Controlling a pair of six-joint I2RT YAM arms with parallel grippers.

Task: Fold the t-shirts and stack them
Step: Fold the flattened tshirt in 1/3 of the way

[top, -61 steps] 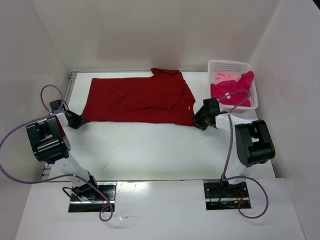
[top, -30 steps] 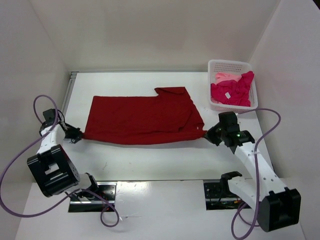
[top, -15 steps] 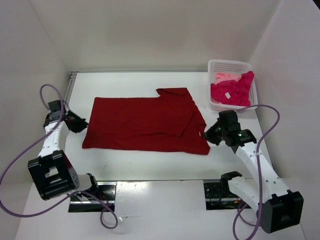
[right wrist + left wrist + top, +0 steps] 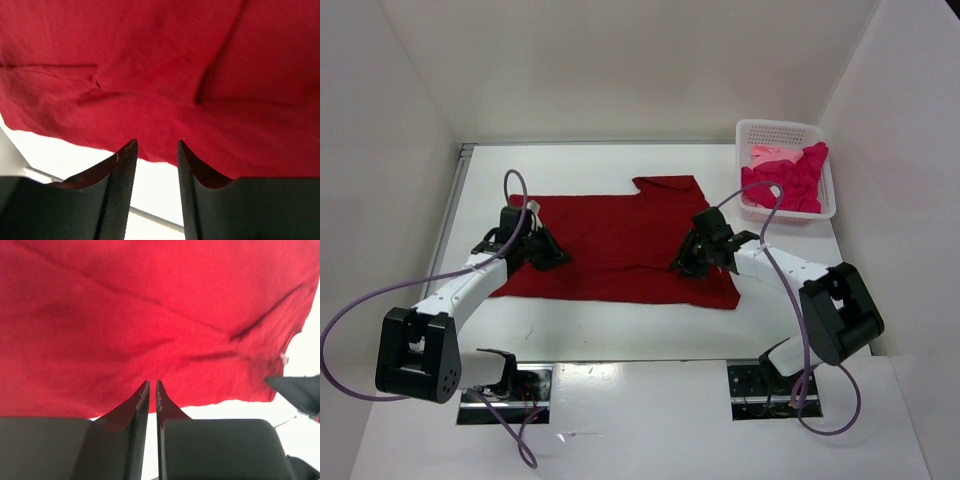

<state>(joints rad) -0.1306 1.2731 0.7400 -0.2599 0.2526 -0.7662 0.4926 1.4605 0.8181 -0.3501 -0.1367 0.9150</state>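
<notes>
The red shirt (image 4: pixel 620 235) lies folded in half lengthwise on the bench (image 4: pixel 620 325), with one sleeve pointing to the far side. The other shirts (image 4: pixel 785 185), pink ones, are in the basket (image 4: pixel 785 127) at the far right corner, so the stack is not yet begun.

The left hand (image 4: pixel 552 258) is low over the left part of the red shirt. In its wrist view the two fingers (image 4: pixel 142 395) stand almost together, with only a thin slit between them, and no cloth is in it. The right hand (image 4: pixel 688 262) is over the right part of the shirt, near the front edge. Its fingers (image 4: pixel 125 160) stand moderately apart and also hold nothing.

I judge that the step in hand is the next fold of the red shirt. To do it well, each hand should take the cloth at matching places on the two sides, so that the fold line comes straight. The left hand must first widen, because in this narrow state it cannot take the cloth. Both hands should pinch both layers at the edge, lift a little and together, and carry the cloth across at the same speed. There are some wrinkles near the right hand; it is better to pull these flat before the fold.
</notes>
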